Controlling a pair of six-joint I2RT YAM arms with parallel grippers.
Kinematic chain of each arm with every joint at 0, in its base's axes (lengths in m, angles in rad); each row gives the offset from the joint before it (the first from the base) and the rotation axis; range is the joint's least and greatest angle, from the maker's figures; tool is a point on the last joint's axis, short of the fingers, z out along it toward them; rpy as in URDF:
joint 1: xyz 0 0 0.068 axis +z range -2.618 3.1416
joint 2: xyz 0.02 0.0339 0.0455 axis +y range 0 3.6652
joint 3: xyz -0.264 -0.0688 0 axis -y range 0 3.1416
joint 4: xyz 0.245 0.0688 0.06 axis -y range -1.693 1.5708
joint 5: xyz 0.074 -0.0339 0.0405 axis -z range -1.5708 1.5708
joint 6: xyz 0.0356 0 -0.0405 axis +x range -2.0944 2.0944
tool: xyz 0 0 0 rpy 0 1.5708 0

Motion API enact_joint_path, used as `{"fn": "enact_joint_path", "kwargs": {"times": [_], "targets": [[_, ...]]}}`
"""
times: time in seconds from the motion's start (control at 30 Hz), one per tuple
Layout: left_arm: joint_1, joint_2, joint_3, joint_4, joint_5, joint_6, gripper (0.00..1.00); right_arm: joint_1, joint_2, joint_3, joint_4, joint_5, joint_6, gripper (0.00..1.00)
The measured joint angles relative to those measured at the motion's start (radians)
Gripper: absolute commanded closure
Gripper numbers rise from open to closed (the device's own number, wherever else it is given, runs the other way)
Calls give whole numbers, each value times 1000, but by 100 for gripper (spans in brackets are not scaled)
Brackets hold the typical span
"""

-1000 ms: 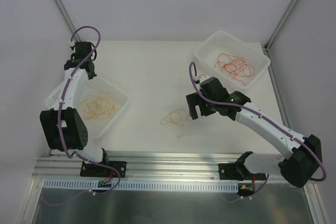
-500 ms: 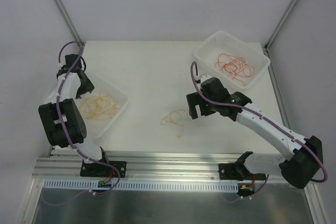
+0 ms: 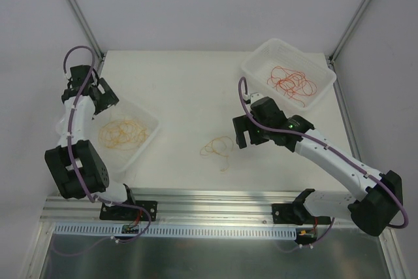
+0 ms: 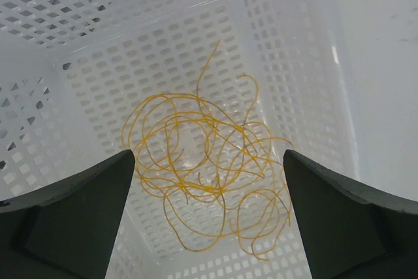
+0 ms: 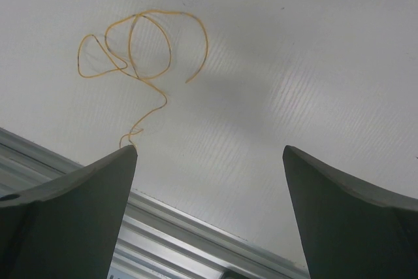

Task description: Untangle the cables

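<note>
Left gripper above the far-left corner of the white perforated left basket, jaws spread wide, nothing between them; directly below, on that basket's floor, a yellow-orange tangle of many overlapping loops, one end trailing toward the far wall; right gripper low over the middle of the white table, jaws equally wide and empty, just to the right of a loose yellow-orange strand; that strand flat on the table, apart from both baskets, a few small loops at one end and a wavy tail toward the aluminium rail at the near edge; at the far-right corner of the table, a right basket set at an angle, holding red-orange cables in a loose heap of loops; both grippers clear of every cable.
</note>
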Motion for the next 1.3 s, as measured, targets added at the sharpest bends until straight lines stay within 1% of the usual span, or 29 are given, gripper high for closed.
{"fn": "enact_joint_path", "kwargs": {"times": [0.1, 0.2, 0.43, 0.53, 0.63, 0.73, 0.87, 1.03, 1.13, 1.3], "targets": [[-30, -86, -2, 1, 37, 15, 1, 0, 4, 0, 0, 6, 8, 2], [-139, -162, -11, 8, 60, 40, 1, -5, 17, 0, 2, 10, 23, 3], [-550, -299, -66, 16, 195, 77, 6, -39, 28, -4, 8, 15, 56, 6], [-708, -311, -85, 17, 229, 76, 9, -56, 28, -24, 24, 3, 75, 9], [-878, -283, -110, 34, 249, 67, 13, -64, 31, -61, 40, -26, 100, 12], [-998, -200, -130, 66, 261, 42, 28, -65, 40, -90, 54, -65, 126, 14], [-1054, -60, -161, 137, 275, 31, 35, -65, 46, -125, 79, -116, 157, 15], [-1053, 68, -182, 193, 270, 43, 39, -65, 46, -148, 102, -158, 179, 16], [-1053, 118, -196, 246, 267, 63, 46, -65, 46, -150, 110, -173, 187, 16], [-1053, 173, -208, 301, 265, 130, 47, -65, 46, -159, 121, -197, 193, 16]]}}
